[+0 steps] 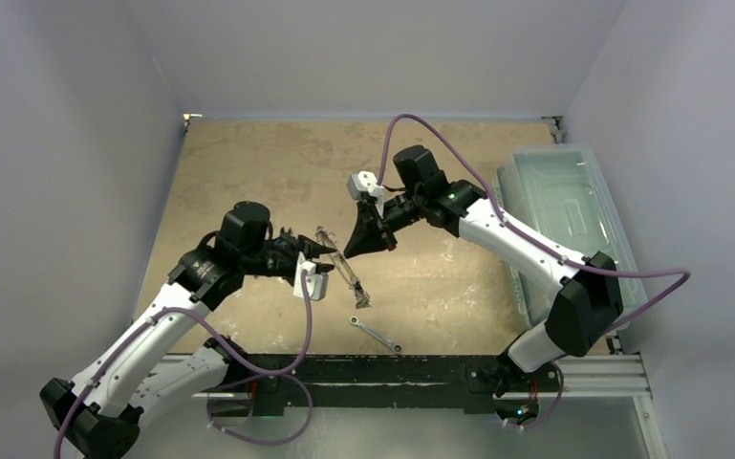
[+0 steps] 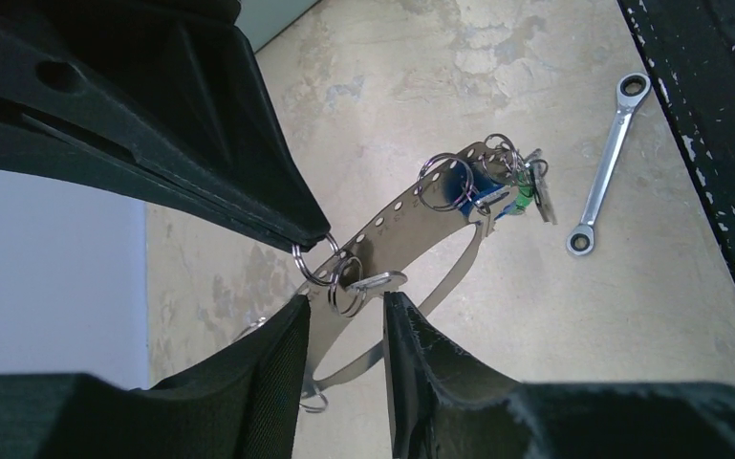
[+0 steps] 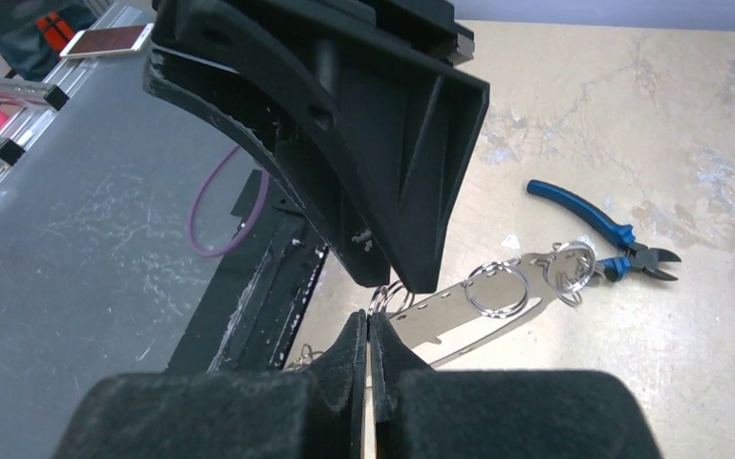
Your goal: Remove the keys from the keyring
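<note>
Left hand: fingers parted, straddling a small split ring on the keyring.
Right hand: fingers pressed together, pinching a small split ring on the keyring.
Keyring: perforated silver loop, tilted, between both hands.
Keys: bunched at the loop's far end, blue and green heads.
Wrench: flat on the table, near the keys.
Pliers: blue-handled, flat on the table.

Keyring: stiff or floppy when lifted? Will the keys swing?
The keyring looks like a thin perforated metal band, so probably springy rather than limp. The keys hang on loose small rings, likely to swing and slide.
</note>
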{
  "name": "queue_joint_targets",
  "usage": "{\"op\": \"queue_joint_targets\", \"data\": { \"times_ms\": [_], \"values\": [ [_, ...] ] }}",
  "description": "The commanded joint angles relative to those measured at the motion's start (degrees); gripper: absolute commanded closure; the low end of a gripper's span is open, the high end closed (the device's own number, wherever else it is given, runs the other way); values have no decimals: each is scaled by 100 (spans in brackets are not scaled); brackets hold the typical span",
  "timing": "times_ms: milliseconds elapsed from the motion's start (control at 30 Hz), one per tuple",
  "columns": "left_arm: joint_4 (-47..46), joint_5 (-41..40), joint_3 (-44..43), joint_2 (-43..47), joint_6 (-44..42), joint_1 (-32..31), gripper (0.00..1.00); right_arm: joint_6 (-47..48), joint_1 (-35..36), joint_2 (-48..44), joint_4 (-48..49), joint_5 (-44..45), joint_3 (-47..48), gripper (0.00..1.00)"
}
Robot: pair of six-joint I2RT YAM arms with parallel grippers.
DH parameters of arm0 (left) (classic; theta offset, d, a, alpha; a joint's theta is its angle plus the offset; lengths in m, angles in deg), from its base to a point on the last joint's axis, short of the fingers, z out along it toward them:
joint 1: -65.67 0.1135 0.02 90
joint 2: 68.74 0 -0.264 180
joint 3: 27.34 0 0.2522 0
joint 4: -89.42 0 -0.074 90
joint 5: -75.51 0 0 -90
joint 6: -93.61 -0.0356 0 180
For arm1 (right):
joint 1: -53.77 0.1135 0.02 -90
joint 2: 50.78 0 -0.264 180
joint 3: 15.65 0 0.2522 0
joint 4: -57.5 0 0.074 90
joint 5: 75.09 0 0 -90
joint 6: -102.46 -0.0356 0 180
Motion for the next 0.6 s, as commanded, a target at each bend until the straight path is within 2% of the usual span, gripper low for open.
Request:
{"op": "queue_joint_targets", "data": {
  "times_ms": [0,433,567],
  "values": [
    [-244,-20,156,-22,-135,-77,68,102,3,-62,41,-269,76,100],
    [-688,112,157,-41,413,-162,72,115,17,-56,17,-239,84,100],
    [-625,15,194,-45,357,-205,78,123,22,-58,16,-248,96,100]
  ]
}}
